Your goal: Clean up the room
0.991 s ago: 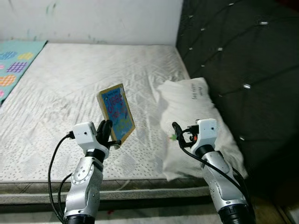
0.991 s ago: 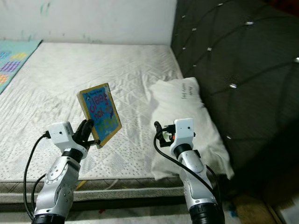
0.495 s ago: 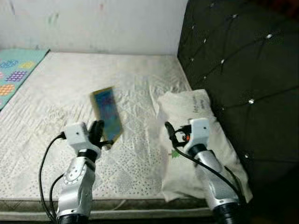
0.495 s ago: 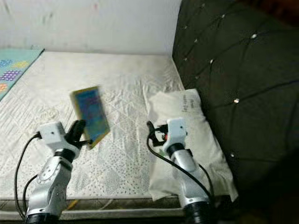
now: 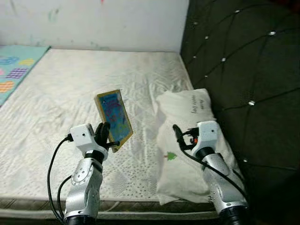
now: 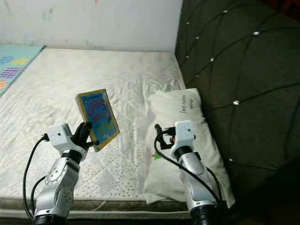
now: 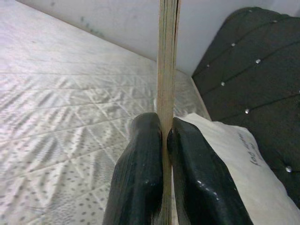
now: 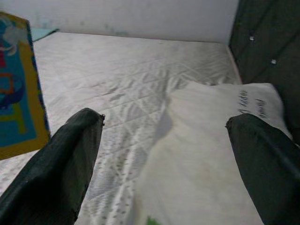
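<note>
The left claw [image 5: 107, 136] is clamped on the lower edge of one book [image 5: 114, 117] — its two black fingers [image 7: 140, 173] press the thin board from both sides, and the book stands tilted above the mattress [image 5: 70, 89], clear of it. The cover is blue with a yellow border and faces the robot.

The right claw [image 8: 164, 154] is spread wide and holds nothing; it hangs over the near end of the one pillow [image 5: 187, 117], which lies just beside it along the dark tufted headboard [image 5: 243, 70]. The book is off to that claw's left, apart from it.

Ahead of both claws the mattress runs bare to the white wall [image 5: 93, 23], with broad open room. Its near edge lies below the arms, and the headboard closes off the right side. Far to the left claw's left, a patterned mat [image 5: 14, 70] lies against the mattress edge — one only.
</note>
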